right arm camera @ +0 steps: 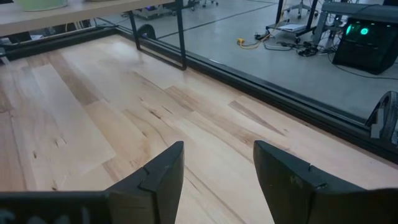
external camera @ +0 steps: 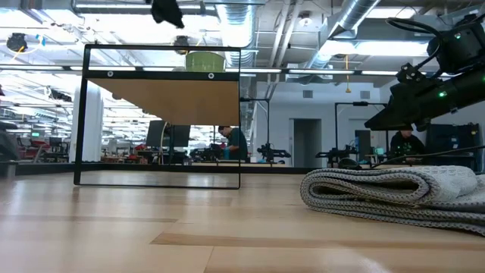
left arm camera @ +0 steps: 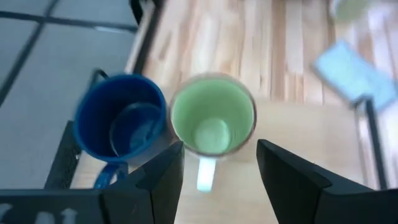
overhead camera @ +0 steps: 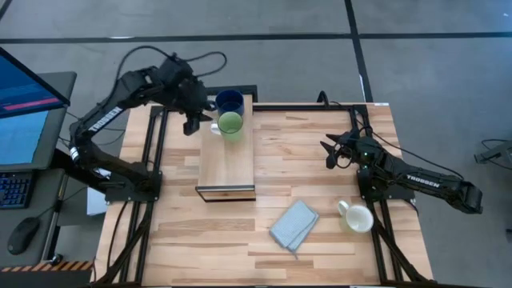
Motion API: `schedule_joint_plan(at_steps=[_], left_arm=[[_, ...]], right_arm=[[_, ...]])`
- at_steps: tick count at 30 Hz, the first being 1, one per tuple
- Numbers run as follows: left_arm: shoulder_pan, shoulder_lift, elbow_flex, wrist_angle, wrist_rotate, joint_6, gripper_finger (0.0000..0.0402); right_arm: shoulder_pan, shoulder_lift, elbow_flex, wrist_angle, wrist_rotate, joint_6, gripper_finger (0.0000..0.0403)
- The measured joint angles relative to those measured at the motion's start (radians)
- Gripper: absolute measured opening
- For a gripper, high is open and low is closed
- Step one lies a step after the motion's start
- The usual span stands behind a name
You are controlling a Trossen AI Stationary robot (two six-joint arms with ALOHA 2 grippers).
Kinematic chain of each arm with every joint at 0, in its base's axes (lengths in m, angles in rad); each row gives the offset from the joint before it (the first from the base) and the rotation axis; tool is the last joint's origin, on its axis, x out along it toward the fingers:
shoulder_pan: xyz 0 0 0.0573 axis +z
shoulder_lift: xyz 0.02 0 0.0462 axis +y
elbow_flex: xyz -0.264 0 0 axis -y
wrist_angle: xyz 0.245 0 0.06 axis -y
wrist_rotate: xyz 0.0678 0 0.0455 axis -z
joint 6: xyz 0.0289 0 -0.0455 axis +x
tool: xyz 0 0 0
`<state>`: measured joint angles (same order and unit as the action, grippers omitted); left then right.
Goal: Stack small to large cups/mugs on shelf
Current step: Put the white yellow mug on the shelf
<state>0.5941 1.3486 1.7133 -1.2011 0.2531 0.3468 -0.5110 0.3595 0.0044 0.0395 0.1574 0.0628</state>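
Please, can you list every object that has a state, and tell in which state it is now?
dark blue mug: upright, on the shelf's far end, empty.
light green mug: upright on the shelf, beside the blue one, empty.
white mug: on the table, off the shelf.
shelf: standing on the table.
grey-blue cloth: folded, lying on the table.
left gripper: open, above the green mug.
right gripper: open, holding nothing.

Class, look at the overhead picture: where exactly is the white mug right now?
In the high view the white mug sits on the table near its right edge, just right of the folded cloth, under the right arm, far from the shelf.
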Motion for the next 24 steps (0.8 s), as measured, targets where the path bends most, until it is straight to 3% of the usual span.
schedule_joint_plan(at_steps=[4,12,18,24], left_arm=[[-0.007,-0.061,0.007,0.064,0.001,-0.111,0.0194],[-0.083,-0.283,-0.022,0.184,0.003,-0.160,0.0194],[-0.183,-0.553,-0.308,0.415,-0.015,-0.252,0.0195],[-0.209,-0.815,-0.640,0.579,-0.076,-0.316,0.0195]], right_arm=[[0.000,0.000,0.000,0.000,0.000,0.000,0.0216],[0.000,0.000,0.000,0.000,-0.003,0.015,0.0216],[0.000,0.000,0.000,-0.001,-0.031,0.016,0.0216],[0.000,0.000,0.000,-0.001,-0.061,0.018,0.0216]])
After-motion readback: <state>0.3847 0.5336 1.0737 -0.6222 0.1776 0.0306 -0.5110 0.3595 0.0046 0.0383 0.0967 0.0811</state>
